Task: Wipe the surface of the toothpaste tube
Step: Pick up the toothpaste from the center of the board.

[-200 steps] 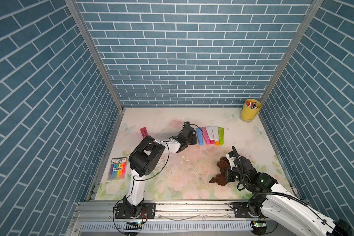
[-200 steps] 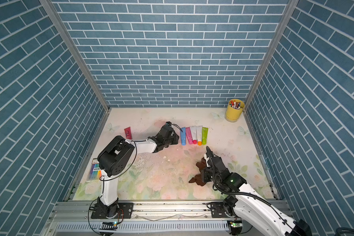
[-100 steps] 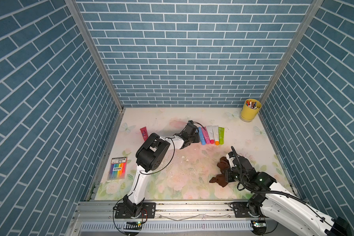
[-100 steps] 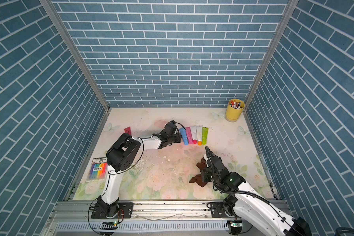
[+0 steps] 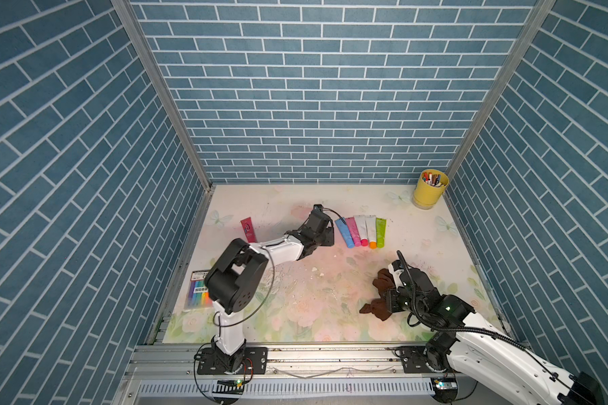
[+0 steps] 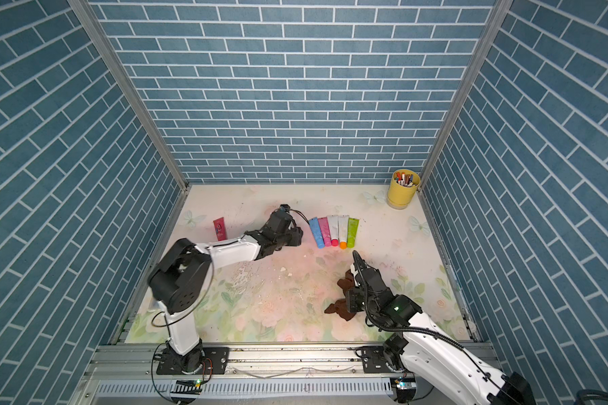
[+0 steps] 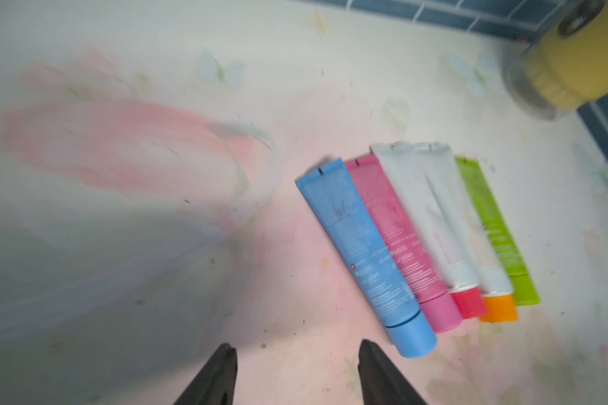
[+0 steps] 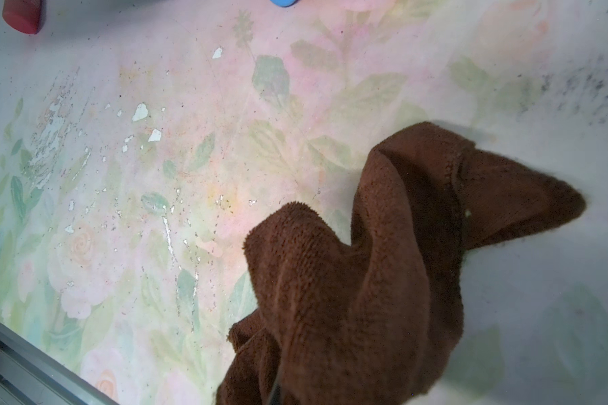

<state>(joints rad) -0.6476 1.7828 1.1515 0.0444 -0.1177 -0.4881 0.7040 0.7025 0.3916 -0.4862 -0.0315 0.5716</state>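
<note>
The blue toothpaste tube (image 7: pixel 362 252) lies flat on the counter (image 5: pixel 295 287). Its cap points toward the near edge and its crimped end toward the back wall, slightly slanted, with its side touching the pink tube (image 7: pixel 397 242). The brown cloth (image 8: pixel 365 280) is bunched and pinched in the right end effector (image 5: pixel 395 298). Its folds droop to the counter, well apart from the tube.

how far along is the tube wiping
Done: the right claw is shut on the crumpled brown cloth. In hand: the left claw hangs open and empty beside the blue plastic tube, end of a row of five coloured tubes. Left: the cloth is apart from every tube, so the wiping itself; whether any tube is already clean can't be told.
</note>
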